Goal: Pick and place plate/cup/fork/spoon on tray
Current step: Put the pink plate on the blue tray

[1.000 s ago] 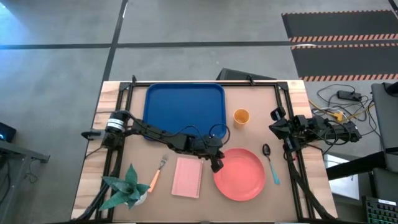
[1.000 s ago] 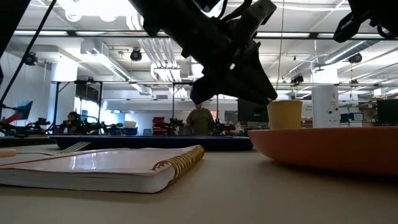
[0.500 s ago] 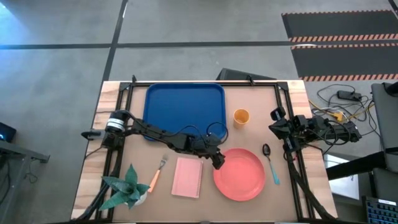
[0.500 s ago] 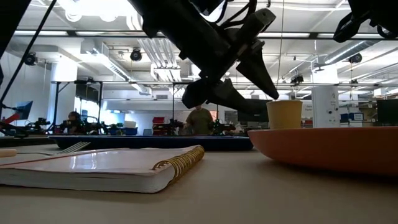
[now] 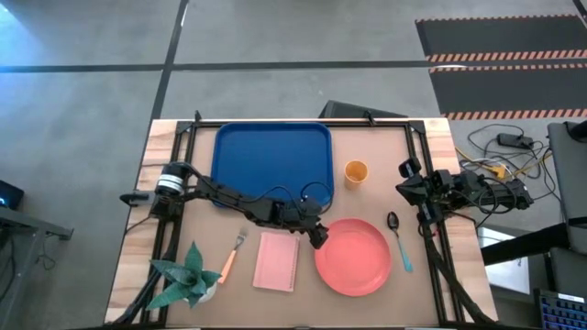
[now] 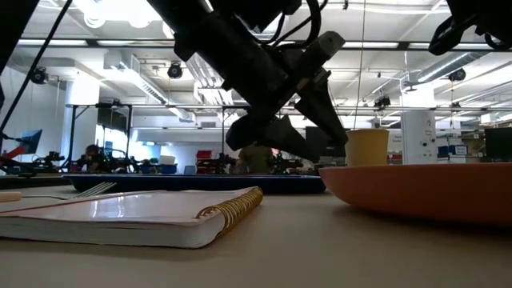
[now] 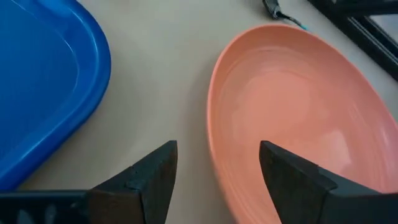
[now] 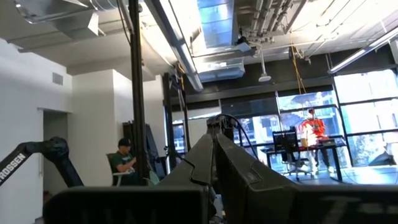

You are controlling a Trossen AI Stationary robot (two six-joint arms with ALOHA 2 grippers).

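Observation:
The coral-pink plate (image 5: 353, 257) rests flat on the table at the near right. My left gripper (image 5: 316, 234) hangs open just above the plate's left rim (image 7: 214, 106), one finger over the bare table and one over the plate; in the low view it (image 6: 300, 140) is clear of the rim. The blue tray (image 5: 271, 160) lies at the far middle, with the orange-yellow cup (image 5: 356, 171) standing to its right. The fork (image 5: 233, 255) lies at the near left and the blue-handled spoon (image 5: 398, 240) right of the plate. My right gripper (image 5: 406, 172) waits shut at the table's right edge.
A pink spiral notebook (image 5: 276, 260) lies between fork and plate. A potted green plant (image 5: 188, 275) stands at the near left corner. Black frame rails run along the table's left and right sides. People sit at desks in the room behind.
My left gripper has opened partway and shifted a little toward the table's far left, so that its fingers now stand on either side of the plate's left rim. The plate has kept still.

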